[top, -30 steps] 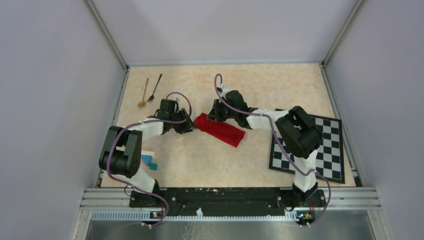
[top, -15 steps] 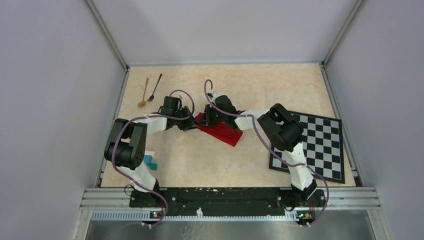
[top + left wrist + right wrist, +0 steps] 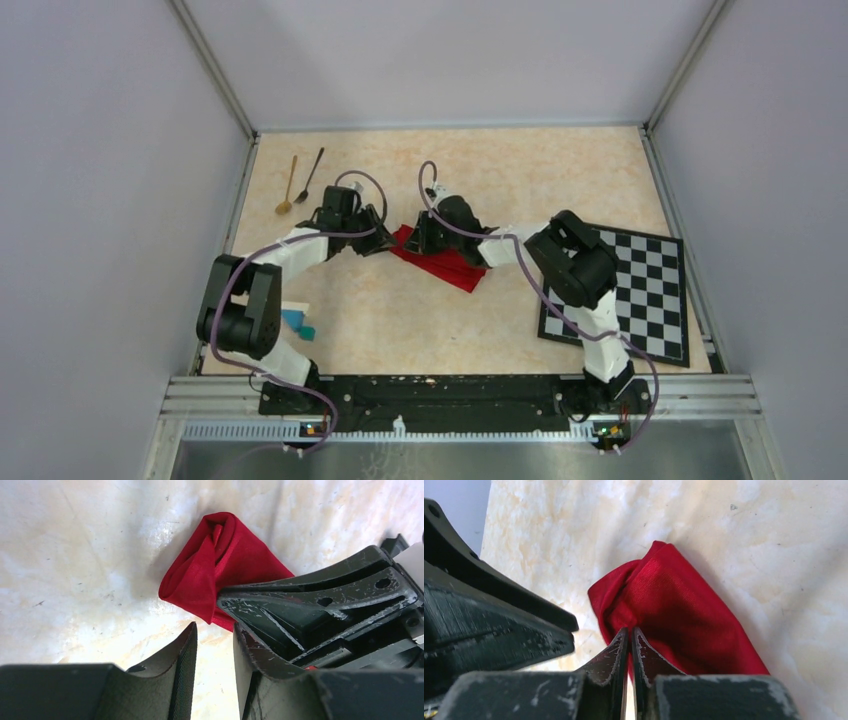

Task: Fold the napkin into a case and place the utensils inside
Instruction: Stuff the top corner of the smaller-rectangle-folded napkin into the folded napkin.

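1 soft red napkin (image 3: 447, 264) (bunched narrow fold) | right fingers (image 3: 615, 652) pinching its edge | left fingers (image 3: 186, 652) parted

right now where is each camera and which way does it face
Top external: above, behind the bases, looking down at the table; left arm and right arm show.
Left wrist: on its arm, past its open jaws at the napkin; the right jaws intrude.
Right wrist: looking past shut jaws pinching the napkin.
All three share the napkin.
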Motion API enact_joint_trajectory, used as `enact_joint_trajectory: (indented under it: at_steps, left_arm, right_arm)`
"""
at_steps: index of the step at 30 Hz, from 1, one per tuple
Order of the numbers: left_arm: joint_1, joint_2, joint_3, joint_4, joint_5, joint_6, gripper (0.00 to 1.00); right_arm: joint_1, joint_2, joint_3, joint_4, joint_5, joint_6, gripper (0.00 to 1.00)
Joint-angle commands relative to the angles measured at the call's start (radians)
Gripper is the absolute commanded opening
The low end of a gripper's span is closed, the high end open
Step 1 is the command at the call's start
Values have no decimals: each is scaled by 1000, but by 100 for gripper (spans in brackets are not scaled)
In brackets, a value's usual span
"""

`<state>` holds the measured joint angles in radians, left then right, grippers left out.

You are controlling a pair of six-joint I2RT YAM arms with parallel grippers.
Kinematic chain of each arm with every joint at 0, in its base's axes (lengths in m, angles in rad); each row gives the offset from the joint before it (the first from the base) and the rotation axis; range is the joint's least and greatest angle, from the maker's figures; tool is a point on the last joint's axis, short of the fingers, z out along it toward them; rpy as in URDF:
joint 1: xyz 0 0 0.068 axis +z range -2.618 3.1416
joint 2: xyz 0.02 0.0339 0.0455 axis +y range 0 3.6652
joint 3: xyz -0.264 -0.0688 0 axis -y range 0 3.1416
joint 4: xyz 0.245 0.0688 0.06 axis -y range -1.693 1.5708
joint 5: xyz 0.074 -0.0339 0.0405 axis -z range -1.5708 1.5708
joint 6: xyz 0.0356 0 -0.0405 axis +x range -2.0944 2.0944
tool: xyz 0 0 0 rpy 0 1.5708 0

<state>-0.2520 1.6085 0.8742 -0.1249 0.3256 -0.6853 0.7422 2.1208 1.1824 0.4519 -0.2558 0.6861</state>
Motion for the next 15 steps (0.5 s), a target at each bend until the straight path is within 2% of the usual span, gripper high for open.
enact_joint_trajectory:
  at_steps: [1,5,8,15]
  left_arm:
    - [25,-74,-30,-15,23,31,38]
    - [26,-53,-56,10,68,17,38]
    - [25,-29,-78,65,112,-7,38]
    - [22,75,-21,87,102,-11,33]
  right_arm:
    - [-23,-145,-12,-54,-55,-63,7]
    - [-38,-202,-30,-112,-65,-133,14]
    - [-50,-215,-55,-153,-42,-180,15]
    - [-55,-197,-134,-142,86,-210,7]
